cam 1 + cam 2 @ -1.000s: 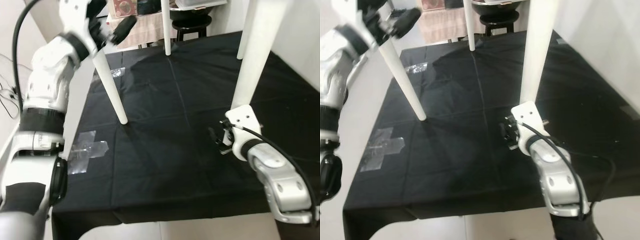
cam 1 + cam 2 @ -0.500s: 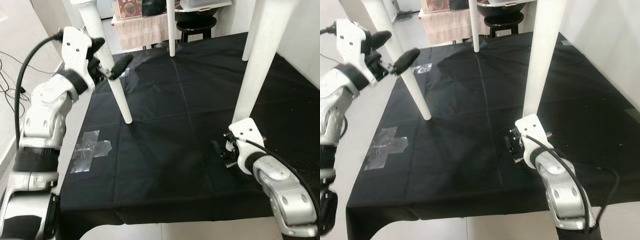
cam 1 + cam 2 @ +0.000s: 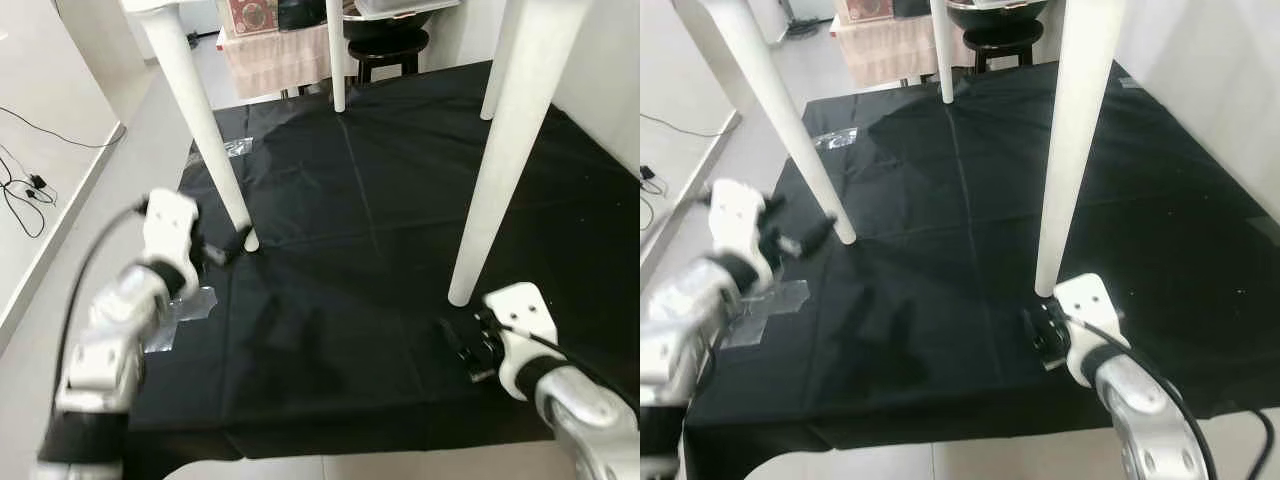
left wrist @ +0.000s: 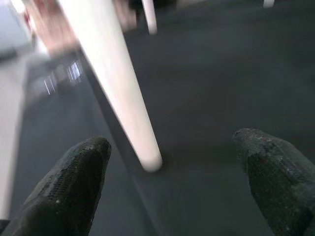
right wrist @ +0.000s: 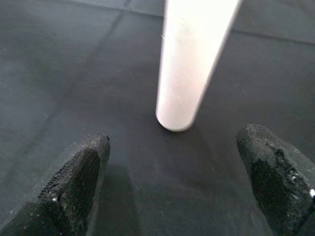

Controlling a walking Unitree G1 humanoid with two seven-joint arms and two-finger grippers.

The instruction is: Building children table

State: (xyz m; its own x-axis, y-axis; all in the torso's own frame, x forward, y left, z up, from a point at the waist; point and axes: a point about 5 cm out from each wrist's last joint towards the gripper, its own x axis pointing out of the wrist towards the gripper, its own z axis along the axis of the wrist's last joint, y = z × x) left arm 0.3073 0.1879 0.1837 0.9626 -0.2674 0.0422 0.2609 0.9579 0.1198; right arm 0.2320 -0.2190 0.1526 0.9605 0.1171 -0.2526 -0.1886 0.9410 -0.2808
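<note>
A white children's table stands on a black cloth [image 3: 350, 200]; its legs are what I see. My left gripper [image 3: 228, 251] is open, low by the foot of the front-left leg [image 3: 205, 130], which shows between the fingers [image 4: 78, 177] in the left wrist view as the leg [image 4: 115, 83], untouched. My right gripper [image 3: 462, 345] is open just in front of the foot of the front-right leg [image 3: 505, 150]. The right wrist view has that leg [image 5: 189, 64] beyond the spread fingers [image 5: 78, 177], apart from them. Two back legs [image 3: 334, 55] stand farther off.
The black cloth's front edge [image 3: 330, 440] lies close below my arms. Clear tape [image 3: 185, 305] is stuck on the cloth near its left edge. A black stool [image 3: 385, 40] and a cloth-draped stand [image 3: 275, 55] are behind. A cable [image 3: 25, 180] trails at far left.
My left arm has dropped from high on the front-left leg down to its foot, fingers open. The right gripper has drawn back a little from the front-right leg. The camera view barely shifted.
</note>
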